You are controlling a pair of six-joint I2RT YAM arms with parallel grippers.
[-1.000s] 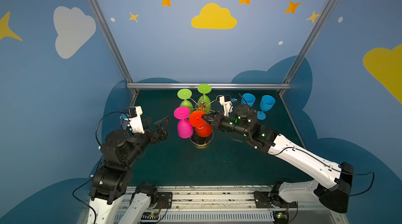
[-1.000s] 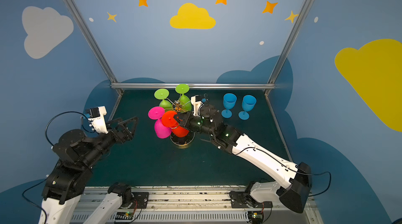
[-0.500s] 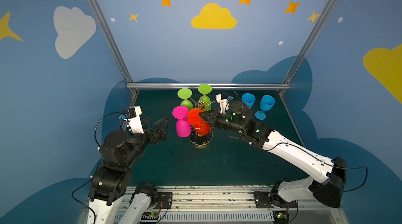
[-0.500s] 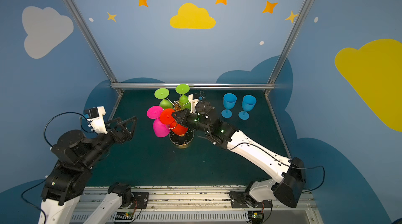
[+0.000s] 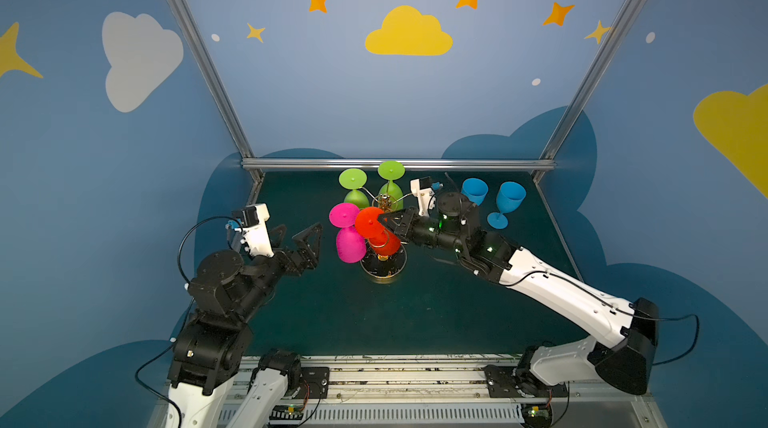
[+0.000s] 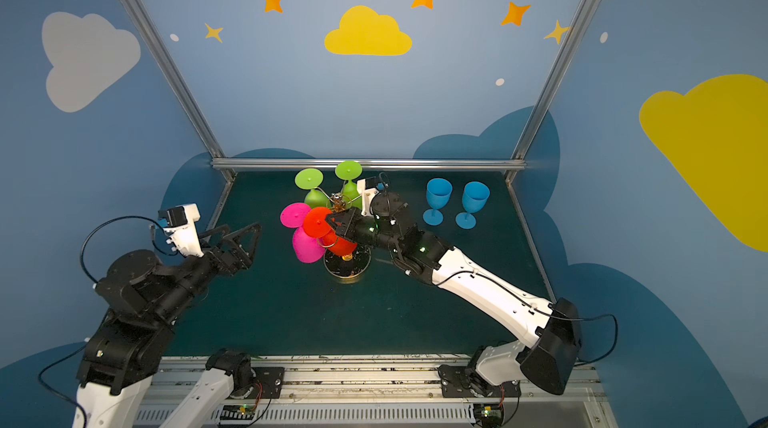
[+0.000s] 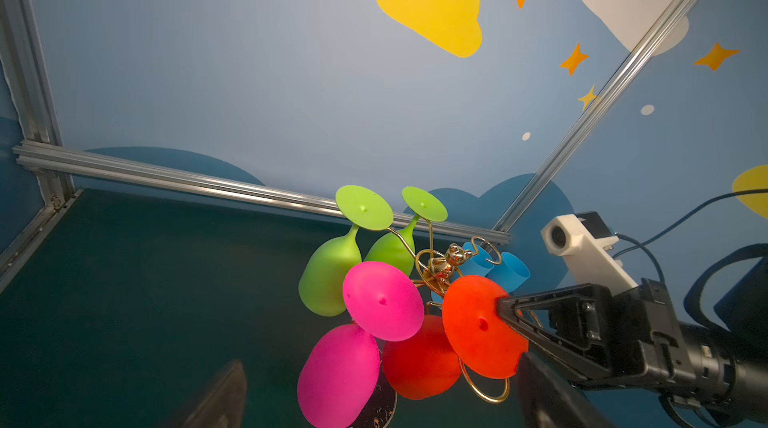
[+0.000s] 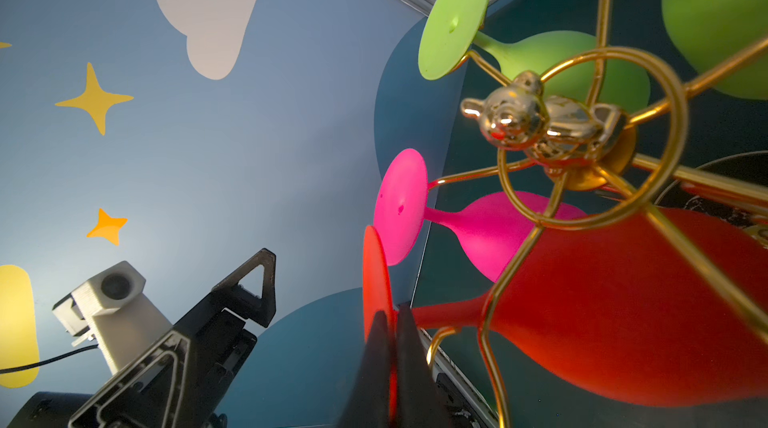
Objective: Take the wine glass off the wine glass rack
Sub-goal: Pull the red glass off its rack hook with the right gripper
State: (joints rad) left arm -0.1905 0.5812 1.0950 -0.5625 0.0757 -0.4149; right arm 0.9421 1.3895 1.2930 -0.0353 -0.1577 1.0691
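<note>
- The right tool (image 5: 381,220) is pinched narrow on the rim of the foot of the red wine glass (image 5: 365,224), just left of centre in both top views. The right wrist view shows the thin disc edge-on between the two fingers (image 8: 409,347).
- From that pinch the glass's long axis runs down and to the right in the frame. The foot is uppermost, the stem passes through a looped wire arm, and the bowl hangs low over the dark base of the wine glass rack (image 5: 384,274).
- The rack's central post stands to the upper right of the foot, so the way out is probably away from it, toward the lower left.
- The pink glass (image 5: 349,243) hangs just beside it on that side; whether the two feet touch, I cannot tell.
- The left tool (image 5: 298,234) gapes wide and empty over the worktop (image 5: 415,313), farther left, so the right arm is the nearer one.
</note>
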